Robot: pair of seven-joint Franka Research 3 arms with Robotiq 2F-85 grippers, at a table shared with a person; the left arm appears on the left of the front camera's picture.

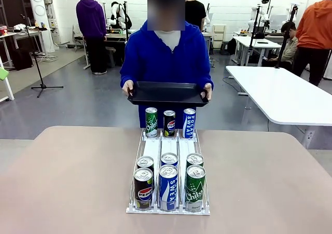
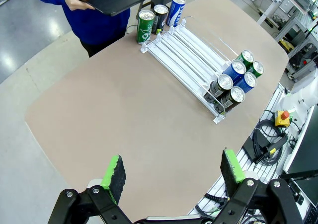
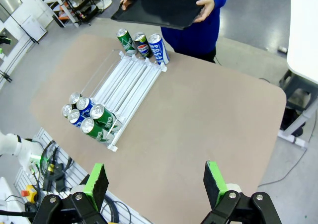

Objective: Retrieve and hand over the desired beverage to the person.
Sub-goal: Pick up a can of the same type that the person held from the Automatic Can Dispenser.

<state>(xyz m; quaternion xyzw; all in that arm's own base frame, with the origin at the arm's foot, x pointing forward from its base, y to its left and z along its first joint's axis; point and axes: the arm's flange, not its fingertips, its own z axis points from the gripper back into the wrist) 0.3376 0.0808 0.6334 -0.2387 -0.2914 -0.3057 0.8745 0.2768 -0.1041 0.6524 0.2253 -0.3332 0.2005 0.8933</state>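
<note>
Green-padded fingers (image 2: 115,177) of the left gripper (image 2: 172,167) rise from the bottom of the left wrist view. They are spread wide apart with nothing between them, high above the tan bench (image 2: 124,110). The right gripper (image 3: 155,179) hangs the same way in its own view, its fingers (image 3: 214,177) likewise wide apart and empty. Off the bench's near edge, the left wrist view takes in a yellow box with a red stop button (image 2: 282,116) and black cables (image 2: 263,142). On the bench lies a clear three-lane rack (image 1: 153,147), running from the robot's side toward the person. Six cans stand at its near end in two rows, and the front view gives their labels: two black Pepsi cans (image 1: 143,188) in the left lane, two blue Pocari Sweat cans (image 1: 168,188) in the middle and two green Chilsung cans (image 1: 195,190) on the right. From above, the wrist views add their silver tops and the bare lanes behind them. At the rack's far end stand three more, upright in a row: a green can (image 1: 151,122), a black can (image 1: 169,123) and a blue can (image 1: 189,123). Beyond them the person (image 1: 166,52) in a bright blue hoodie grips a black tray (image 1: 167,95) with both hands (image 1: 127,87), held level before the body. Which drink is wanted cannot be told. A white table (image 1: 280,91) stands farther off to the right.
</note>
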